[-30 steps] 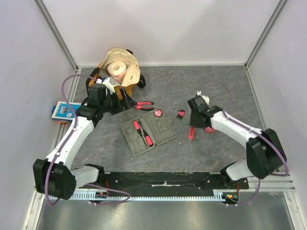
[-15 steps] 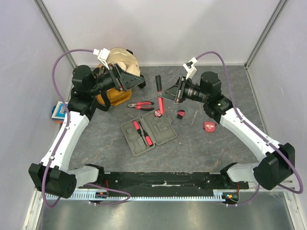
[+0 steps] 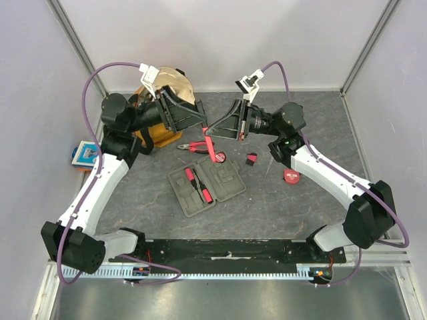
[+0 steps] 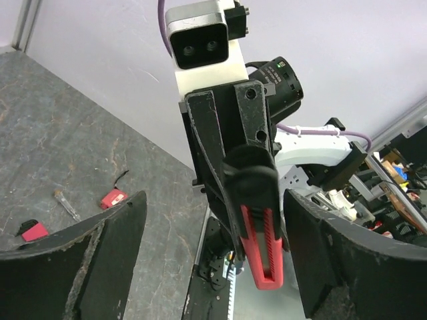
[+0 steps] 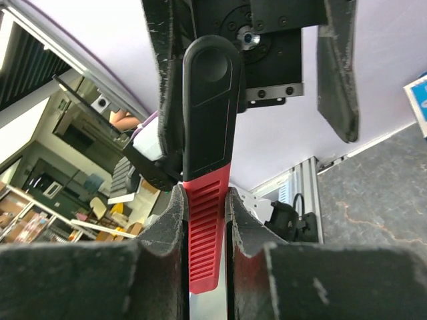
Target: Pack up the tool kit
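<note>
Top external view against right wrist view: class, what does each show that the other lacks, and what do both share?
Only top external: the open grey case, the pliers and the tan bag. Only right wrist: the right gripper seen close, clamped on the ribbed red end of the red-and-black tool. Both: that tool, and the left gripper, open, facing it.

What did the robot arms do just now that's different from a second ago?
The right gripper lifted the red-and-black tool off the table and swung it left, up in the air. The left gripper rose from beside the pliers and now faces it, open, jaws either side of the tool. The grey case, pliers and bag stayed put.
</note>
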Controlling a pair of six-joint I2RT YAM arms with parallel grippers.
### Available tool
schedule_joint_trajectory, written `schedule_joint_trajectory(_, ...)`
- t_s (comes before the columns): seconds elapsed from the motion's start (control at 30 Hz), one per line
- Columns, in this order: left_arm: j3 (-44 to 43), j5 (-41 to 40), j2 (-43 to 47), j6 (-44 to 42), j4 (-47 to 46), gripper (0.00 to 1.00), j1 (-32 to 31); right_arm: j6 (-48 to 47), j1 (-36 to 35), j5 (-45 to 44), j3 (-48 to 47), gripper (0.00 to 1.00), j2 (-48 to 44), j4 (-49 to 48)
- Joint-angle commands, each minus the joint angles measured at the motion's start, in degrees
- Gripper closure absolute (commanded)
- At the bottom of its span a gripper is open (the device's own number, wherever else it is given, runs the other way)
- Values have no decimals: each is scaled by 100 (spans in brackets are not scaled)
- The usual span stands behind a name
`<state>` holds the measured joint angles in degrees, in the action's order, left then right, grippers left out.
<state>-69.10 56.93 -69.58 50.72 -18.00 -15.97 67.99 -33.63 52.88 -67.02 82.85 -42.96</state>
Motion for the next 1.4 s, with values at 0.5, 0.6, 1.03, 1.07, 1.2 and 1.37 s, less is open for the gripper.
schedule_joint_trajectory(0.5, -32, -915, 199, -824, 2451, 98, -47, -2700, -241, -1480, -601, 20, -233, 3801)
schedule_joint_trajectory(0.6, -366, -2698, 68, -1318, 4230, 98, -56, -3246, -232, -2341, -558, 6, -479, 4513)
schedule_joint_trajectory(1.03, 71, -5349, -1276, -617, 5386, 98, -530, -4048, -232, -6043, 21, 9, -700, 6502)
schedule_joint_trajectory(1.07, 124, -5385, -1373, -546, 5334, 98, -617, -3943, -232, -6296, 205, 11, -683, 6572)
schedule_joint_trajectory(1.2, 231, -5385, -1838, -361, 5087, 98, -925, -3784, -232, -6861, 865, 19, -586, 6669)
schedule_joint_trajectory(1.37, 186, -5130, -2331, -273, 4789, 98, -1136, -3925, -232, -6317, 1375, 46, -427, 6616)
